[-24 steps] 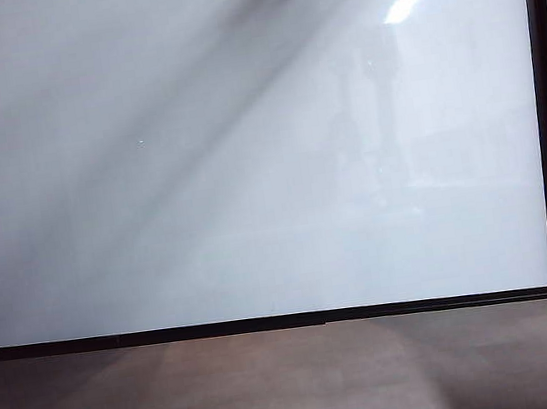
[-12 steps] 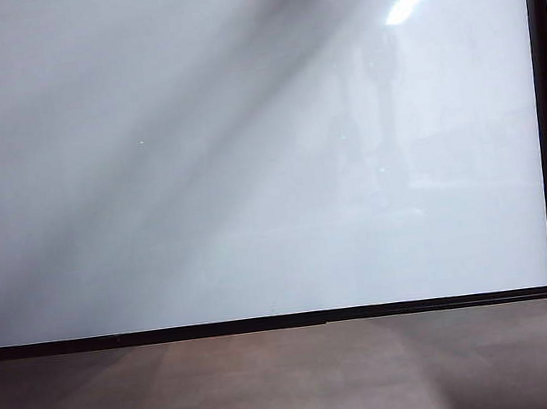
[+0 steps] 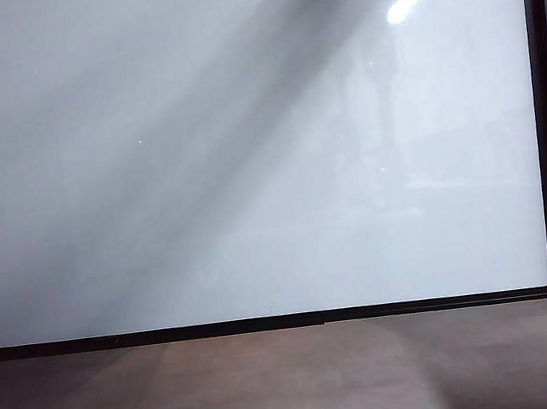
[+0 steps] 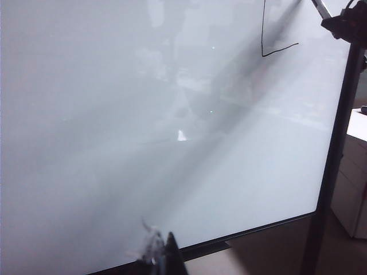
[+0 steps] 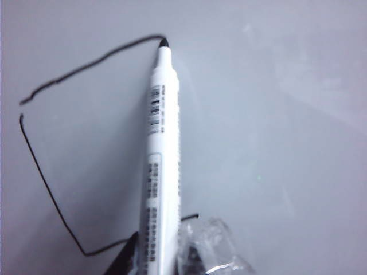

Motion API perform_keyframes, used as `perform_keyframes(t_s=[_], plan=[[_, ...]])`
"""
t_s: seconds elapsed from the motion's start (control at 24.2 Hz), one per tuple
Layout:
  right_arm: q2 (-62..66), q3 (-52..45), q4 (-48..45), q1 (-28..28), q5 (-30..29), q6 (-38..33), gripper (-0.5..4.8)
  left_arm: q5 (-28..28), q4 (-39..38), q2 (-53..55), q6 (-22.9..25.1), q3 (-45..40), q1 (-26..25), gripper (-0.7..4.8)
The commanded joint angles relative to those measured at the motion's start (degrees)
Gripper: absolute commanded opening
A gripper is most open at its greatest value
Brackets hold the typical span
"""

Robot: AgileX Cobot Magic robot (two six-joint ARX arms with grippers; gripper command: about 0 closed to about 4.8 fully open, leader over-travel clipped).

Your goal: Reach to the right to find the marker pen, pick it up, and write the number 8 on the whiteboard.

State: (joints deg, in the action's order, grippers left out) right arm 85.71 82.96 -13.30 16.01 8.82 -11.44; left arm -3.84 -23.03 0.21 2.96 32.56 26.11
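Right gripper (image 5: 157, 258) is clamped on the lower barrel of the marker pen (image 5: 161, 160); the tip touches the whiteboard (image 3: 199, 174) at the end of a black stroke. The number 8 (image 5: 63, 143) is only a boxy, unclosed loop so far, high on the board near the right post.

Pen looks light, stiff and smooth-barrelled; judged best held low on the barrel, square, so it does not slip under pressure.

Left gripper (image 4: 157, 258) shows at the frame edge only; cannot tell its opening.

Versus one second earlier, the exterior view shows the arm's shadow on the board shifted and softened.
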Motion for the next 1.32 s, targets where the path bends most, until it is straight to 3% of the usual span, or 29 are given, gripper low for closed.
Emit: perform_keyframes(t_s=[0.04, 0.66, 1.32], plan=[[0.02, -1.31, 1.79, -0.07, 0.07, -0.81, -0.05, -0.02, 0.79, 0.07, 0.0, 0.35, -0.02, -0.05], [-3.13, -14.58, -3.69, 1.07, -0.09, -3.28, -0.05, 0.0, 0.76, 0.07, -0.02, 0.35, -0.02, -0.05], [0.13, -7.32, -3.26, 7.74, -4.7, -1.7, -0.05, 0.0, 0.79, 0.07, -0.02, 0.35, 0.17, -0.05]])
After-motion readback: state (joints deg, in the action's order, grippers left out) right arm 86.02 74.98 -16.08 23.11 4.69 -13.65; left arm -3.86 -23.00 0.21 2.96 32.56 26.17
